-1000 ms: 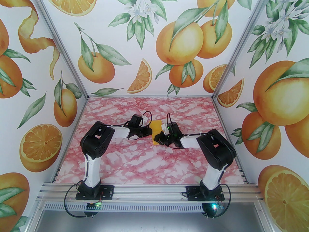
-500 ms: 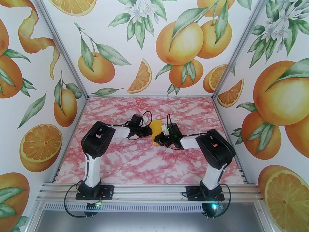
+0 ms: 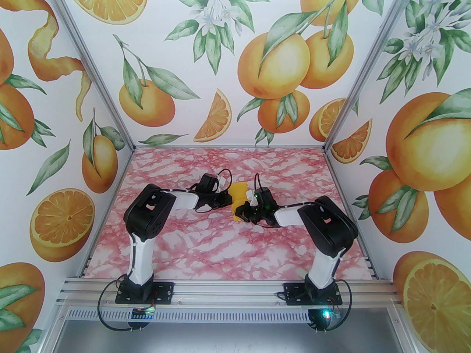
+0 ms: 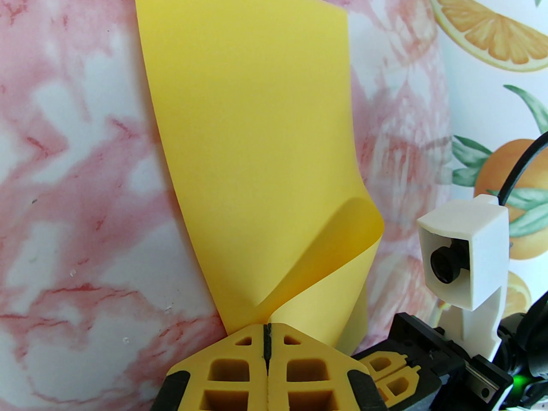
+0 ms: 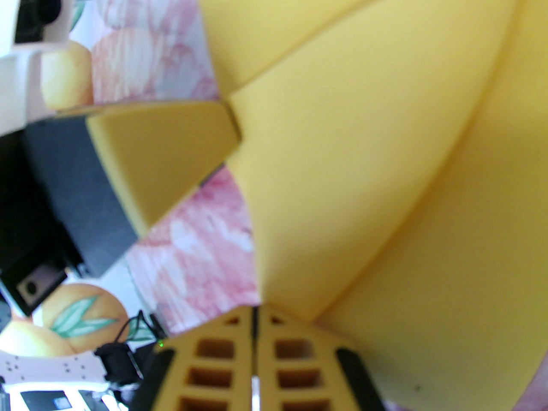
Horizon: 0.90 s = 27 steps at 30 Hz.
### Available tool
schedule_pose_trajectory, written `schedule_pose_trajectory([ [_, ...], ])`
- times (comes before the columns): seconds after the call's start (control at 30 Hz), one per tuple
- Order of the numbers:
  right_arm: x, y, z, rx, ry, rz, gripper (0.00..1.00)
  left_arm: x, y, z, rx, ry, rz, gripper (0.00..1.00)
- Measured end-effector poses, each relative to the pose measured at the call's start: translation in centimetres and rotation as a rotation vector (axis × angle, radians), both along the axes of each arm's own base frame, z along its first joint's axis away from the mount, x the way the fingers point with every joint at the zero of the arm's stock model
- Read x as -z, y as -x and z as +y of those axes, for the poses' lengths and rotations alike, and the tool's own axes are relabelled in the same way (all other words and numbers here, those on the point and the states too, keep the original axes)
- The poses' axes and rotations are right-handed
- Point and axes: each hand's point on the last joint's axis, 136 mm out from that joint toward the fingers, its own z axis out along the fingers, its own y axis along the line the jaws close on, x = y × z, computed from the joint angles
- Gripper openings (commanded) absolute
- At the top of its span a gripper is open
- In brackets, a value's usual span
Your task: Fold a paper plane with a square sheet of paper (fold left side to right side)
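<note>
**Top external view.** The square sheet of paper (image 3: 239, 191) lies near the middle of the pink marbled table (image 3: 220, 245), between the two arms. The left gripper (image 3: 227, 199) meets it from the left. The right gripper (image 3: 241, 211) meets it from the right, at its near end. Both tips are at the sheet, so neither arm is clearly nearer. The visible paper runs front to back. The jaws are too small to read here.

**Left wrist view.** The left gripper (image 4: 267, 330) has its jaws closed, pinching a near corner of the sheet (image 4: 248, 144). The paper extends straight ahead of the jaws, its long axis in line with them, and most of it lies flat on the table. On the right, near the jaws, the paper curls up and over in a soft, uncreased loop. The right gripper's fingers (image 4: 385, 368) and a white camera housing (image 4: 464, 263) stand just beside that loop.

**Right wrist view.** The right gripper (image 5: 255, 313) also has its jaws closed on the paper (image 5: 364, 165). The paper rises ahead and to the right of them in blurred, curved layers. One of the left gripper's fingers (image 5: 162, 152) touches the sheet's edge on the left. The fold probably turns on carrying the left-held corner across to the right, where the right gripper itself crowds the path.
</note>
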Motion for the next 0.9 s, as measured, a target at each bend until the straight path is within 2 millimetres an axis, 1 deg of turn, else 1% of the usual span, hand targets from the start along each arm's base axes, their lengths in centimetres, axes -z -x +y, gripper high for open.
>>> schedule_pose_trajectory([
  [0.9,0.13,0.23,0.12,-0.005,0.003,0.002,0.06,-0.01,-0.07,0.10,-0.001,0.008,-0.003,0.00],
])
